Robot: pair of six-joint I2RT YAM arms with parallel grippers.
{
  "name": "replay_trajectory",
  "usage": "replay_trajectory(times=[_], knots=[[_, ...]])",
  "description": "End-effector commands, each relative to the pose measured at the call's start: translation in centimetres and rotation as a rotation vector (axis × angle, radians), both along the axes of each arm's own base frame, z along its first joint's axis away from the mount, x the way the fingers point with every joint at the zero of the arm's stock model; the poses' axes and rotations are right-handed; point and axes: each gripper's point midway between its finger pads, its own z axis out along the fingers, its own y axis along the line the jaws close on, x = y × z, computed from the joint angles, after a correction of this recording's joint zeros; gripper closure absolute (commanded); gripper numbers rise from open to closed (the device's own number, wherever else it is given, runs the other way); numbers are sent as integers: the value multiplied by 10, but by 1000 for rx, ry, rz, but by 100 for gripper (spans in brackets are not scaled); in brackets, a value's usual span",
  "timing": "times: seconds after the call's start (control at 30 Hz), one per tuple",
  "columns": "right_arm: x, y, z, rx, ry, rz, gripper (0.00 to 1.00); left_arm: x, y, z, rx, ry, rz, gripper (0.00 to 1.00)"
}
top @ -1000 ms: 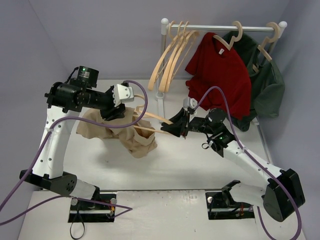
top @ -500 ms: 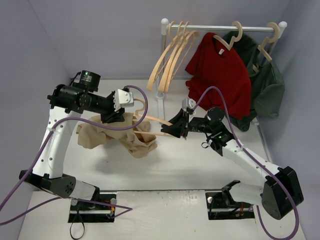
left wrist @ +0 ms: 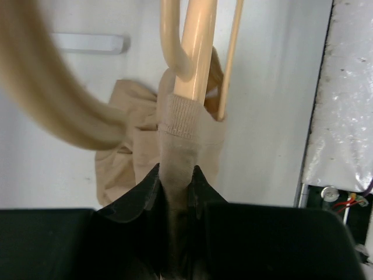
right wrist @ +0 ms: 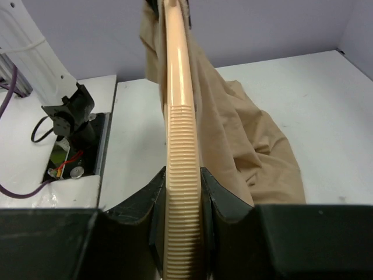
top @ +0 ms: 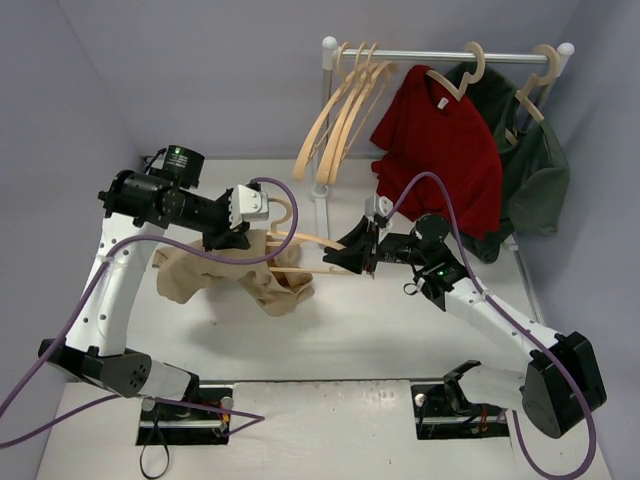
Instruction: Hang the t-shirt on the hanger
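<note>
The tan t-shirt (top: 270, 285) hangs bunched in mid-table, partly threaded over the pale wooden hanger (top: 308, 240). My left gripper (top: 238, 240) is shut on the shirt's ribbed collar (left wrist: 180, 119), and in the left wrist view the fabric is pinched between the jaws (left wrist: 175, 170). The hanger's neck and hook (left wrist: 197, 46) stick out of the collar just beyond. My right gripper (top: 346, 258) is shut on the ribbed end of the hanger's arm (right wrist: 182, 175). In the right wrist view the t-shirt (right wrist: 250, 146) drapes down the far side of that arm.
A clothes rack stands at the back, its white post (top: 322, 195) close behind the hanger. Several spare wooden hangers (top: 340, 110), a dark red t-shirt (top: 445, 140) and a dark green garment (top: 530, 165) hang on it. Purple cables loop over both arms.
My left gripper has closed on the collar and moved slightly lower. The shirt's left part has sunk lower. The right arm has held still.
</note>
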Motion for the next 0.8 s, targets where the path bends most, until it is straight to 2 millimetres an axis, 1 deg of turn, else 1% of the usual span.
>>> replay_trajectory(times=[0.0, 0.03, 0.17, 0.23, 0.27, 0.33, 0.37, 0.43, 0.47, 0.5, 0.53, 0.57, 0.6, 0.67, 0.7, 0.73, 0.77], knots=[[4, 0, 63, 116, -222, 1, 100, -3, -5, 13, -49, -32, -17, 100], [5, 0, 63, 114, -224, -2, 97, -4, -6, 14, -54, -37, -19, 100], [14, 0, 60, 100, -214, -16, 78, -7, -6, 21, -82, -48, -25, 100], [17, 1, 57, 90, -201, -21, 62, -7, -4, 24, -94, -55, -21, 100], [19, 1, 55, 85, -193, -26, 55, -7, -4, 25, -97, -55, -19, 100], [26, -4, 56, 81, -183, -63, 29, -7, -3, 26, -101, -55, -16, 100], [29, -8, 59, 83, -184, -87, 20, -6, -2, 25, -100, -55, -12, 100], [45, -21, 62, 66, -162, -175, 9, -1, 1, 22, -90, -53, 38, 100], [44, -24, 66, 68, -169, -184, 6, 4, 1, 25, -95, -75, 46, 100], [51, -30, 72, 75, -173, -235, 4, 6, 2, 21, -91, -75, 57, 100], [58, -39, 74, 68, -160, -290, 2, 8, 3, 21, -90, -87, 72, 100], [64, -49, 80, 68, -159, -363, 0, 8, 4, 20, -91, -82, 86, 100], [69, -57, 84, 69, -157, -427, 0, 11, 3, 19, -95, -86, 96, 100], [69, -72, 92, 77, -154, -516, 0, 15, 4, 20, -101, -98, 128, 100], [73, -80, 95, 89, -138, -579, 1, 21, 4, 17, -112, -95, 165, 100], [72, -87, 100, 111, -125, -622, 2, 28, 7, 13, -107, -101, 211, 100], [69, -93, 99, 128, -95, -657, 3, 35, 10, 10, -105, -107, 262, 100]])
